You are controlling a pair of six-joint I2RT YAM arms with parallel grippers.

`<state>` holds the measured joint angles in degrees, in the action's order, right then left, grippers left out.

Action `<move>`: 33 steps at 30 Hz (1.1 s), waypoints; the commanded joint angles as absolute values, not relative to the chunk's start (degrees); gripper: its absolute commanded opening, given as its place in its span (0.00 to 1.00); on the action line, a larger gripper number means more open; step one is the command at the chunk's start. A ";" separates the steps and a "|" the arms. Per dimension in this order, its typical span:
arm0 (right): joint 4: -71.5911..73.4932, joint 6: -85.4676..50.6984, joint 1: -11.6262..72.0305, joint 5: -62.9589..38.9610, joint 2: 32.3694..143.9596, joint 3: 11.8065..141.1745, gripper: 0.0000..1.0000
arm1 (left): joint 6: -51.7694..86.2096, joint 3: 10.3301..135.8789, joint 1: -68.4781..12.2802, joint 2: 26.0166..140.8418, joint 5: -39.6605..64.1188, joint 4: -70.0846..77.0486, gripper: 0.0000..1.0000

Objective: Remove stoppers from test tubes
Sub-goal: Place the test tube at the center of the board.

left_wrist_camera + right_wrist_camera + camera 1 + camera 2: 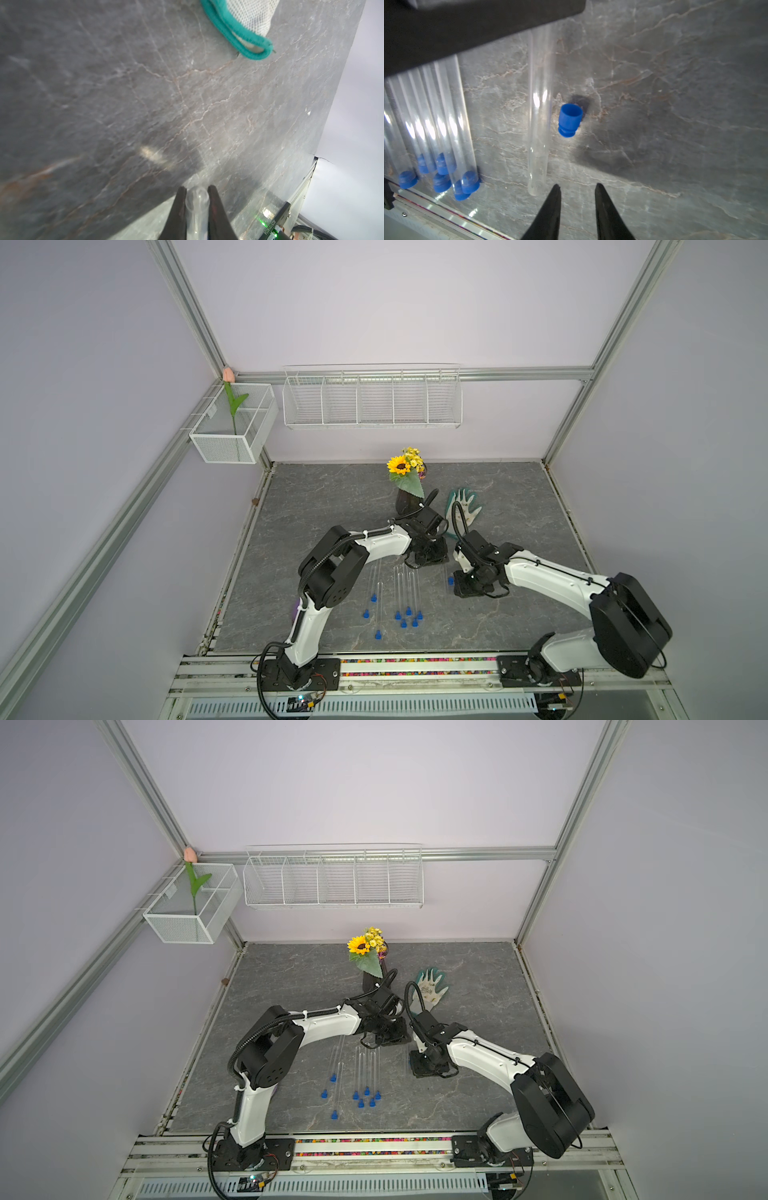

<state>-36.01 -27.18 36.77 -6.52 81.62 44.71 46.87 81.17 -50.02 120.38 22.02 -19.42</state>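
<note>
My left gripper [196, 188] is shut on the rounded end of a clear test tube [197, 200]. In the right wrist view this test tube [539, 104] runs out from under the left gripper, and its open end has no stopper in it. A loose blue stopper [569, 120] sits just beside it, held by nothing. My right gripper [577, 186] is open and empty near the tube's open end. In a top view that stopper [450, 580] shows left of the right gripper [467, 587]. Several more test tubes [401, 589] lie near the table's middle, with blue stoppers [408, 610] at their near ends.
A dark vase with a sunflower [405, 497] stands behind the left gripper [430, 558]. A white and teal glove [463, 506] lies behind the right arm. A purple scoop [296, 610] peeks out under the left arm. White wire baskets [372, 398] hang on the back wall.
</note>
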 commanded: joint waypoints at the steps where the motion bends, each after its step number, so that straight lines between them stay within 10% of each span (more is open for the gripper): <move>1: -36.81 -27.09 36.45 -7.47 81.12 45.99 0.40 | 47.18 81.05 -50.45 122.30 20.29 -18.75 0.00; 33: -35.54 -28.56 36.47 -1.39 63.35 40.43 0.77 | 45.82 80.71 -50.44 119.95 18.28 -21.79 0.48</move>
<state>-35.35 -27.46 36.77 -3.03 64.75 41.41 47.03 81.87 -50.33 120.95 21.58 -16.67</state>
